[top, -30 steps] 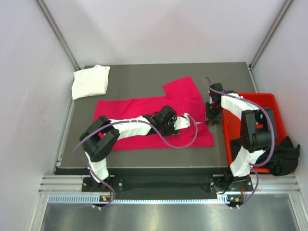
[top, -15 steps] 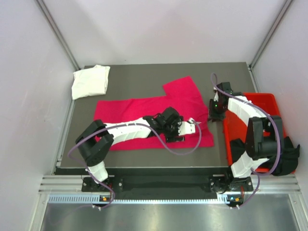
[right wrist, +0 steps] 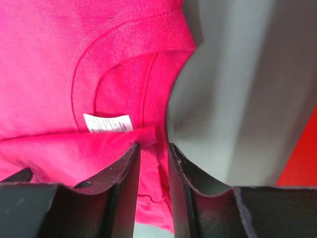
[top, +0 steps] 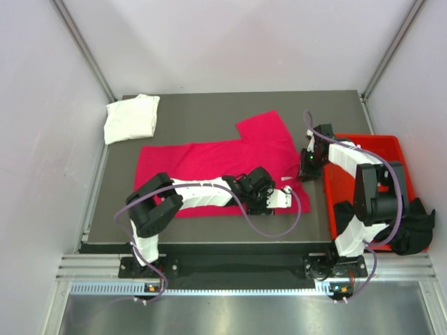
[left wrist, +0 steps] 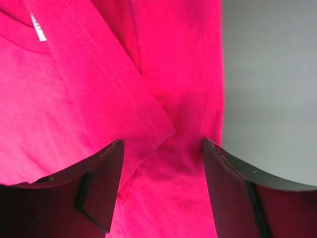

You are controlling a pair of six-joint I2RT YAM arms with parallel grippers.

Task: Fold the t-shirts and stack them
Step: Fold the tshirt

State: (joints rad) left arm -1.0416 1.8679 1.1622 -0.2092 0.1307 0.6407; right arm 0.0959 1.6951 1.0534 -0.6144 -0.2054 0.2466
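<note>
Top external view: a folded white t-shirt (top: 131, 118) is seen far left; the pink t-shirt (top: 209, 157) is spread centrally; the left gripper (left wrist: 162, 148) is held wide apart over its near right corner; the right gripper (right wrist: 153, 148) is closing over a fold beside its collar.

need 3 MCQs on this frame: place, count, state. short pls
1. Where is the white t-shirt? A) far left corner of the table B) its near right corner C) on the floor
2. How many t-shirts lie on the table? A) one B) two C) four
3. The left gripper is: A) jaws open over the pink t-shirt B) shut on the white t-shirt C) out of view
Answers: 1 A, it lies folded at that corner; 2 B, only pink and white lie there; 3 A, the wrist view shows a wide gap over pink cloth.
</note>
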